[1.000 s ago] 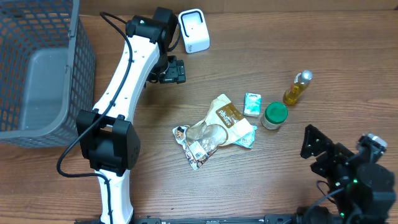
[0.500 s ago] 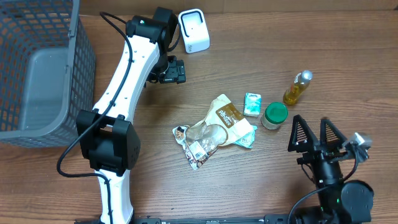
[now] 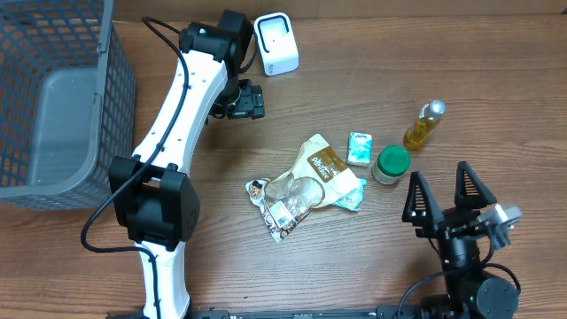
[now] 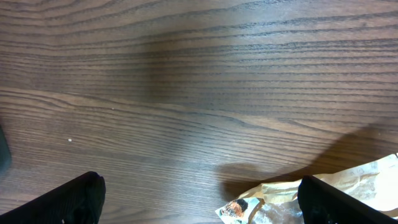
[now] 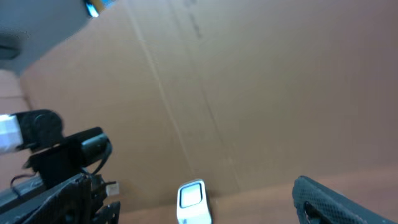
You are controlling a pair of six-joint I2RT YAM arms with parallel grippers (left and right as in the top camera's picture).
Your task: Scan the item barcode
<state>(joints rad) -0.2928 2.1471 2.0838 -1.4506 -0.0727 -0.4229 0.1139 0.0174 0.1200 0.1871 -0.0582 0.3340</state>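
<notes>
Up by the white scanner (image 3: 275, 42), my left pincer (image 3: 246, 99) stands spread wide. Well apart from it, at mid-table, lies the snack bag (image 3: 306, 184), its long axis running lower left to upper right, the brown label's script unreadable. My right pincer (image 3: 446, 197), also spread, sits off to the bag's right.

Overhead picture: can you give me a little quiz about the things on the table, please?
1. True or false: the right gripper is holding the jar.
2. Which stands closest to the yellow bottle? A) basket B) jar C) white scanner
3. Fill in: the jar's lid is ____.
Key: 1 false, the right gripper is open and empty; 2 B; 3 green.
</notes>
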